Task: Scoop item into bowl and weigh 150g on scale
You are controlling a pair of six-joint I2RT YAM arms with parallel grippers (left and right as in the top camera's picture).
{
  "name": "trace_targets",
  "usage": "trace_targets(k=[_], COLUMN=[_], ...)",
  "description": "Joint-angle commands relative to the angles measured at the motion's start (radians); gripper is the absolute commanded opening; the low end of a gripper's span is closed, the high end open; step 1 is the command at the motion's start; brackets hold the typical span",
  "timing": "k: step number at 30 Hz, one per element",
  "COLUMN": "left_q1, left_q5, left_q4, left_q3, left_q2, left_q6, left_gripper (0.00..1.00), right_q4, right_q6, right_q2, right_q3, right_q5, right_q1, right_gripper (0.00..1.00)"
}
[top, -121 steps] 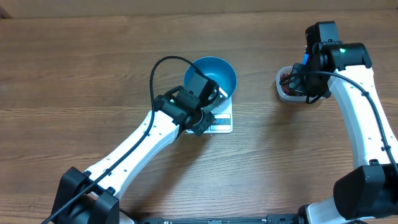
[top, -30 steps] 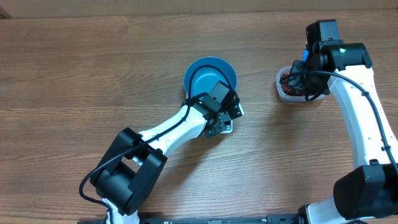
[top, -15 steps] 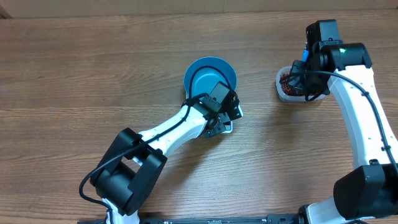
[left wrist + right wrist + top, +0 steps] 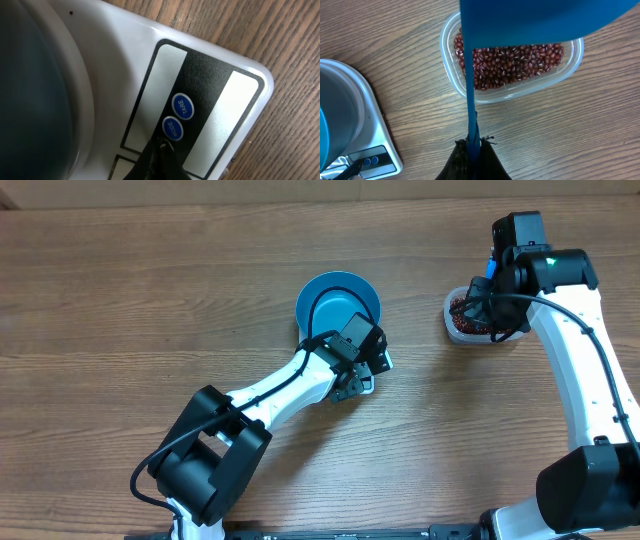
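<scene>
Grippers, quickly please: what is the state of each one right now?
Left gripper: closed, holding nothing, tips by the MODE button of the scale.
Right gripper: closed on the handle of the blue scoop, above the tub of beans.

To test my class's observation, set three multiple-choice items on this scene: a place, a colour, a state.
1. The small dark red-brown beans lie in: A a clear plastic tub; B a metal pan; C a paper bag.
2. The two round buttons on the flat white square scale are: A red; B blue; C green.
3. The right end effector is: A open; B shut on the blue plastic scoop's handle; C out of view.
Answers: A, beans sit in the tub; B, both buttons are blue; B, it clamps the handle.
</scene>
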Motion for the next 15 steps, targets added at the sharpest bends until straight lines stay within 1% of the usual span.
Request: trace_targets(k=[1,6,15], left_q1=[-0.002,0.006,0.006], left_q5=[0.0,0.001,-0.029], left_q4=[-0.026,-0.1,-0.138], left_q3=[-0.006,0.05,0.056], left_q2=[0.08,0.13,0.136], left_q6=[0.019,0.023,-0.002], left_gripper=[0.04,0.04,0.04], right_q4=[0.006,0.006,0.006], right_q6=[0.0,0.0,0.0], right_q2=[0.003,0.003,0.003], right_q3=[0.007,0.007,0.007], right_q5=[0.011,0.011,0.011], right_q1=[-0.004,-0.004,-0.004], right_gripper=[0.04,0.04,0.04])
